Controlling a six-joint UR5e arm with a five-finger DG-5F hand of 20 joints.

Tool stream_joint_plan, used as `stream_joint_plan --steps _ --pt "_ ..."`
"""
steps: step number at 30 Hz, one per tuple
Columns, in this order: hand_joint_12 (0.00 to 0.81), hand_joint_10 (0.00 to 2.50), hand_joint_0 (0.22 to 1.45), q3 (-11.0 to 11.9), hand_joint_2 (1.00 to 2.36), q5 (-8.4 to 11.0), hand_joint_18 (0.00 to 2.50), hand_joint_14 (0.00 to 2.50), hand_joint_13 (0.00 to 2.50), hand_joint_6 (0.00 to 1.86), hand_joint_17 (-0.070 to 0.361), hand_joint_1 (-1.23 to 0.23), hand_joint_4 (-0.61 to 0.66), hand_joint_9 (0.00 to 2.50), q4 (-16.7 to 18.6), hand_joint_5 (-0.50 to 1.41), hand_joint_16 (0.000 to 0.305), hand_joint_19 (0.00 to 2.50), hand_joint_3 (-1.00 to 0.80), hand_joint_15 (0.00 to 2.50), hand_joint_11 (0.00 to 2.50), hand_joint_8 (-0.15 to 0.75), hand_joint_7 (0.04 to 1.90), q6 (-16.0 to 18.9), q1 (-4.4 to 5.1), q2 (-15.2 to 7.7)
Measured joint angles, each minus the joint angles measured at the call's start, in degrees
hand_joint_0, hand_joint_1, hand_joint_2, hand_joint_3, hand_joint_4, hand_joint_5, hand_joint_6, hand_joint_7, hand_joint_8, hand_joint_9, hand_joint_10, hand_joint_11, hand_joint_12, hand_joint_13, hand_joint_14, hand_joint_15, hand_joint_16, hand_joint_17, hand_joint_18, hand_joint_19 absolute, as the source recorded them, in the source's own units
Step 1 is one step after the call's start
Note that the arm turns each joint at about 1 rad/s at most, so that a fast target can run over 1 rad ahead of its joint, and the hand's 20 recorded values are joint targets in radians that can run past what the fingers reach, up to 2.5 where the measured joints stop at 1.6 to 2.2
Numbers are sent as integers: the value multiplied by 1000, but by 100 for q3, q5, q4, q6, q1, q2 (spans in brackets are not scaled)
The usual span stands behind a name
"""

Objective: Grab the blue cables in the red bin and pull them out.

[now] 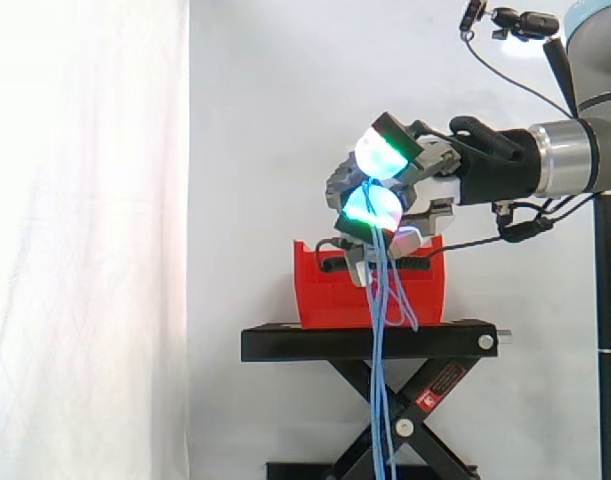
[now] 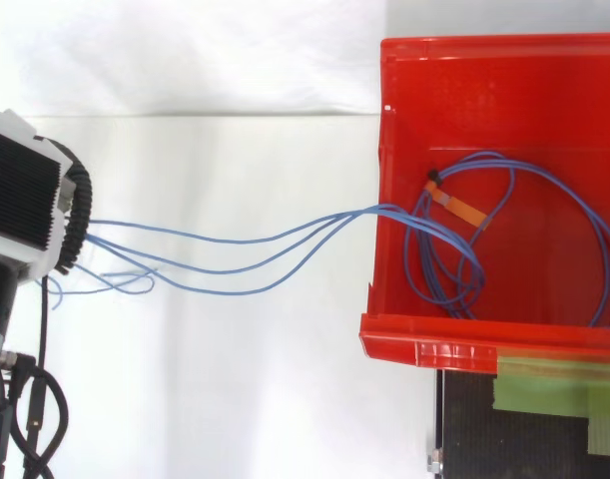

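- Blue cables [image 2: 369, 210] run from the red bin [image 2: 484, 60] over its wall to the hand [image 1: 437, 170].
- Its curled fingers clench them above the bin.

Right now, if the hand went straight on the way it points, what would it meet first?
Nothing close: the hand, gripping the blue cables, points left into free space; the white curtain probably comes first, depth unclear.

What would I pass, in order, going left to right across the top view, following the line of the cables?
hand → blue cables strung across the open gap → left wall of the red bin → orange tag on the cables inside the bin
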Motion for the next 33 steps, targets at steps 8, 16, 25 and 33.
stream_joint_plan --steps 8,16,25,33 --pt "315 1162 802 -11 1000 -2 851 16 1420 368 119 -866 112 1248 -1 913 53 748 -1000 1512 1725 204 810 0 3 -1" --pt "318 1145 806 -15 1000 -6 843 15 1413 376 120 -858 118 1208 -4 822 53 752 -1000 1516 1704 211 776 0 3 -1" --pt "324 1196 817 -16 1000 -8 826 13 1394 484 121 -922 122 1129 5 707 54 743 -1000 1504 1656 204 685 0 11 -1" --pt "320 1245 833 -13 1000 -8 817 14 1387 679 119 -936 111 1124 37 679 53 748 -1000 1488 1612 205 615 -7 13 2"
